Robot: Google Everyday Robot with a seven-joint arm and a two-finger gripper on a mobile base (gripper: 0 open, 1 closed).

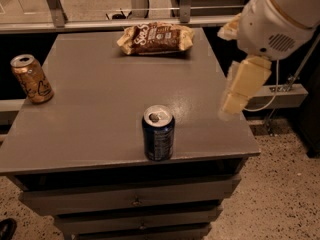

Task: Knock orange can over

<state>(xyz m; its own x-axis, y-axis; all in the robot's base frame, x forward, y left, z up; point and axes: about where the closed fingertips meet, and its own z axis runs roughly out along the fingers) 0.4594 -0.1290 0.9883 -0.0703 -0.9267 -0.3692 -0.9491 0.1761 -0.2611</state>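
The orange can [31, 79] stands upright near the left edge of the grey table [100, 104]. It is orange-gold with dark cursive lettering and a silver top. My gripper [233, 100] hangs from the white arm at the right, over the table's right edge. It points down and is far to the right of the orange can. It holds nothing that I can see.
A dark blue can [158, 133] stands upright near the table's front edge, between the gripper and the orange can. A brown snack bag [156, 38] lies at the back middle. Drawers [135, 199] sit under the tabletop. Speckled floor lies to the right.
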